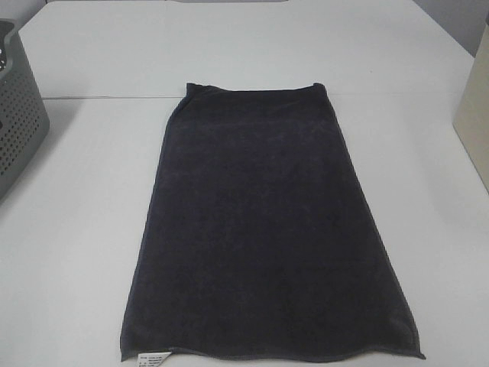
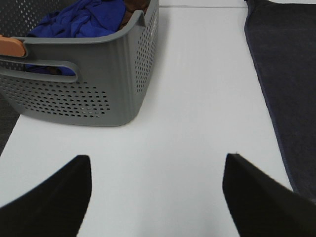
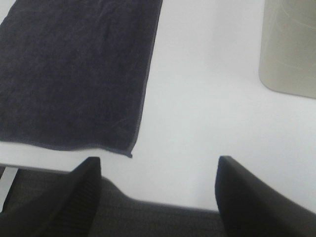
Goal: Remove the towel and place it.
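Observation:
The dark charcoal towel (image 1: 263,222) lies spread flat on the white table, long side running from the near edge toward the back, with a small white label at its near left corner. Neither gripper shows in the high view. In the left wrist view my left gripper (image 2: 158,197) stands open above bare table, with the towel's edge (image 2: 286,74) off to one side. My right gripper (image 3: 158,195) is open too, hanging over the table's near edge beside the towel's corner (image 3: 74,74). Nothing is between either pair of fingers.
A grey perforated basket (image 1: 19,122) stands at the table's left edge; the left wrist view shows blue cloth (image 2: 84,19) inside the basket (image 2: 89,94). A beige container (image 1: 474,115) sits at the right edge, and the same beige container (image 3: 289,44) shows in the right wrist view.

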